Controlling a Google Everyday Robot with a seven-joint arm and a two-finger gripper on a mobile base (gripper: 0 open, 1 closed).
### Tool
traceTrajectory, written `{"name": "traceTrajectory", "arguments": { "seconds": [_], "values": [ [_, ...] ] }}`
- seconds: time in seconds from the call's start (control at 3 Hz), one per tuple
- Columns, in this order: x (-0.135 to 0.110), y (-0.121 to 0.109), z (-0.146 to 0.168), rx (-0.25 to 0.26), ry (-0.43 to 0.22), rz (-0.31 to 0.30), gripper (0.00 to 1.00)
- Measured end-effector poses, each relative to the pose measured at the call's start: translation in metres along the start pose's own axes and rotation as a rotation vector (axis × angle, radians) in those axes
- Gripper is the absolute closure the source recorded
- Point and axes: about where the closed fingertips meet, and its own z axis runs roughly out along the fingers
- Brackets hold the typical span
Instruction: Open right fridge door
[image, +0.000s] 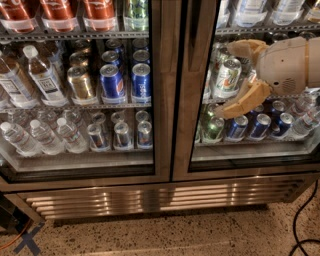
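The right fridge door is a glass pane in a brushed steel frame, and it stands shut. Through the glass I see green cans, blue cans and bottles on shelves. My gripper hangs in front of this glass at the middle shelf's height, just right of the door's left frame edge. Its two tan fingers are spread open and point left toward the frame, with nothing between them. The white wrist body covers part of the shelf behind it.
The left fridge door is shut, with water bottles and cans behind it. A steel vent grille runs below both doors. A black cable lies on the speckled floor at right; blue tape marks the floor at left.
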Motion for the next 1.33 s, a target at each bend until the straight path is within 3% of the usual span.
{"name": "traceTrajectory", "arguments": {
  "seconds": [0.33,1.33],
  "values": [
    [-0.0340,-0.0075,0.0146,-0.018,-0.094,-0.080,0.00],
    [-0.0428,0.0002,0.0129,-0.028,-0.143,-0.091,0.00]
  ]
}}
